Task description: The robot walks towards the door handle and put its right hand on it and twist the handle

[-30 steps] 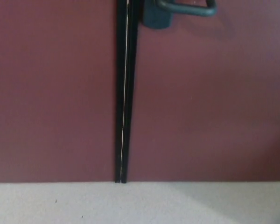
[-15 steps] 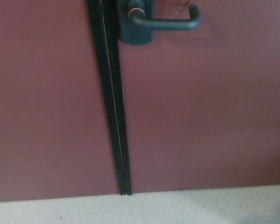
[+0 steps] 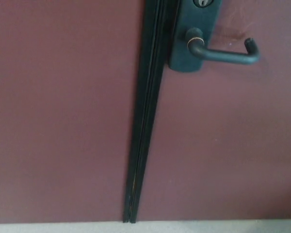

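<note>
Maroon double door (image 3: 63,111) filling nearly the whole head view; thin strip of pale floor (image 3: 208,228) along the bottom edge. Dark vertical seam (image 3: 144,121) between the two leaves, running from top centre down to the floor line, leaning slightly left toward the bottom.

Right leaf: dark backplate (image 3: 194,36) just beside the seam, upper part of the view, cut off at the top edge. Keyhole (image 3: 202,3) visible at the very top of the plate. Lever door handle (image 3: 223,52) projecting from the plate, pale ring at its hub, bar running horizontally to the right, tip hooked back toward the door. Lever level, untwisted.

Change versus half a second and one second back: whole picture shifted. Handle now lower and further right in the view, more of the backplate and the keyhole exposed, floor strip much thinner. Read as camera motion, i.e. head tilted up and body nearer the door, not any movement of door or handle.

Neither hand nor any forearm in view. Finger state of both hands not observable.

Judgement: approach phase nearly complete; handle within the upper right of the view, on the right arm's side. Reach with right hand not yet begun as far as visible. Next: raise right hand onto the horizontal bar, close fingers over it, rotate downward.
</note>
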{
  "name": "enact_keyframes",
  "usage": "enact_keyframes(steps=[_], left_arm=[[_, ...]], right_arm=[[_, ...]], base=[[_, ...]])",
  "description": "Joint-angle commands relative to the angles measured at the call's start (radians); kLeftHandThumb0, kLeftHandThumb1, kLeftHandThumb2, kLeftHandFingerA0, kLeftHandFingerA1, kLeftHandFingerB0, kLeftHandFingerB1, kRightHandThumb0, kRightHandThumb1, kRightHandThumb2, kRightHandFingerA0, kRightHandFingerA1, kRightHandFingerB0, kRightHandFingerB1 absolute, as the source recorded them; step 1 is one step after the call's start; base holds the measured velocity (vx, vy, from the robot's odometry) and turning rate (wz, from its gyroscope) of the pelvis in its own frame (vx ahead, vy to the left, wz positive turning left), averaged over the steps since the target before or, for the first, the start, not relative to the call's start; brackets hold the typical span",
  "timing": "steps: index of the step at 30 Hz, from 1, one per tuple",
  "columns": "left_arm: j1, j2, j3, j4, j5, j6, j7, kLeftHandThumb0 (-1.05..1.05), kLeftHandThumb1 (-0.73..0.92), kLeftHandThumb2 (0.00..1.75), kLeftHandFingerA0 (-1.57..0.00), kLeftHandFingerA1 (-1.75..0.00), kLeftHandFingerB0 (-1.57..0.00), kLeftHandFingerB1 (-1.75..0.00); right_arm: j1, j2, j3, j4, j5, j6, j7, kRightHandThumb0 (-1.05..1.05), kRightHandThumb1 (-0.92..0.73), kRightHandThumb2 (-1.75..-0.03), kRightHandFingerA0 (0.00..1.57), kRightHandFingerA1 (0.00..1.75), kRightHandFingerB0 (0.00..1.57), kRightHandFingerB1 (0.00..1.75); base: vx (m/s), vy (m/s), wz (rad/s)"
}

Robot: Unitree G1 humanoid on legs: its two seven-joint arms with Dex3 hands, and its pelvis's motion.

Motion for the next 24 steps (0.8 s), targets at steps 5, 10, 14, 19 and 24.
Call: enact_keyframes(steps=[5, 10, 14, 19, 24], left_arm=[[-0.024, -0.002, -0.006, -0.001, 0.014, 0.007, -0.001, -0.24, 0.54, 0.57, -0.72, -0.52, -0.52, -0.41], [-0.026, -0.001, -0.014, 0.002, 0.022, 0.002, 0.007, -0.33, 0.44, 0.71, -0.68, -0.6, -0.47, -0.5], [-0.03, -0.002, -0.012, 0.004, 0.019, 0.001, 0.013, -0.24, 0.53, 0.56, -0.73, -0.52, -0.55, -0.41], [-0.028, 0.002, -0.019, 0.002, 0.027, 0.001, 0.01, -0.24, 0.53, 0.56, -0.71, -0.5, -0.55, -0.42], [-0.028, 0.0, -0.008, 0.002, 0.021, 0.005, 0.001, -0.24, 0.53, 0.56, -0.72, -0.51, -0.55, -0.42]], right_arm=[[-0.009, -0.003, -0.007, 0.002, 0.009, -0.001, 0.014, 0.07, -0.62, -0.58, 0.69, 0.56, 0.52, 0.47], [-0.016, 0.001, -0.011, 0.002, 0.012, 0.002, 0.017, 0.06, -0.61, -0.57, 0.7, 0.57, 0.53, 0.47], [-0.022, 0.001, -0.006, 0.001, 0.008, 0.005, 0.016, 0.07, -0.62, -0.57, 0.71, 0.58, 0.52, 0.47], [-0.029, 0.001, 0.003, 0.003, 0.002, 0.018, 0.014, 0.07, -0.62, -0.57, 0.71, 0.57, 0.52, 0.47], [-0.032, 0.003, 0.005, 0.003, 0.003, 0.027, 0.009, 0.07, -0.62, -0.57, 0.72, 0.57, 0.52, 0.47]], base=[[0.18, -0.05, 0.04], [0.35, 0.052, 0.04], [0.26, 0.054, -0.03], [0.2, 0.023, -0.14], [0.29, 0.237, -0.1]])
